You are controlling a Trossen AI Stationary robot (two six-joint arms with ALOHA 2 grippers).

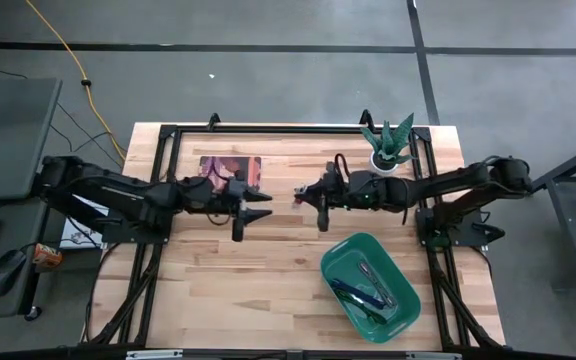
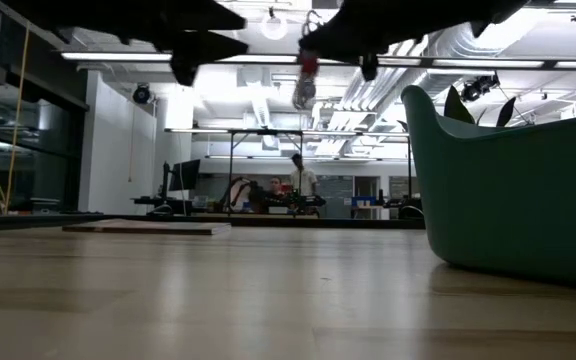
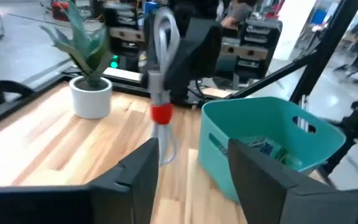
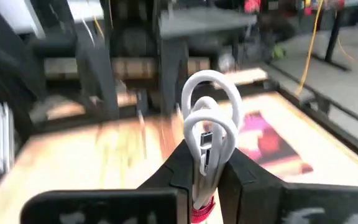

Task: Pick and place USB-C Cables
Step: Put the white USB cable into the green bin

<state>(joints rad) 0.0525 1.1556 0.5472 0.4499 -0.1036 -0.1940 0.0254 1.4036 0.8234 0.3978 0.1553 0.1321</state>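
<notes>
My right gripper (image 1: 301,193) is above the table's middle, shut on the white USB-C cable with a red band (image 4: 207,106); the low view shows the cable (image 2: 304,90) high above the table. My left gripper (image 1: 261,206) is open and empty, a little to the left of it, facing the cable (image 3: 165,37) between its fingers' line of sight. The teal tub (image 1: 343,247) stands on the table toward the near right. Other cable bundles (image 1: 368,290), green, dark and silver among them, lie inside it. My right gripper pinches the white cable's coiled middle (image 4: 204,146) between its two fingers, coming level from the table's right and lying across the bundle. The bundle is upright and lifted clear: its loops (image 3: 165,31) rise above the fingers, and the red band (image 3: 161,113) and tail hang below.
A potted plant (image 1: 388,150) stands at the far right behind the right arm. A flat printed mat (image 1: 230,168) lies at the far left of centre. Bare wood stretches across the near left of the table. People show in the room beyond.
</notes>
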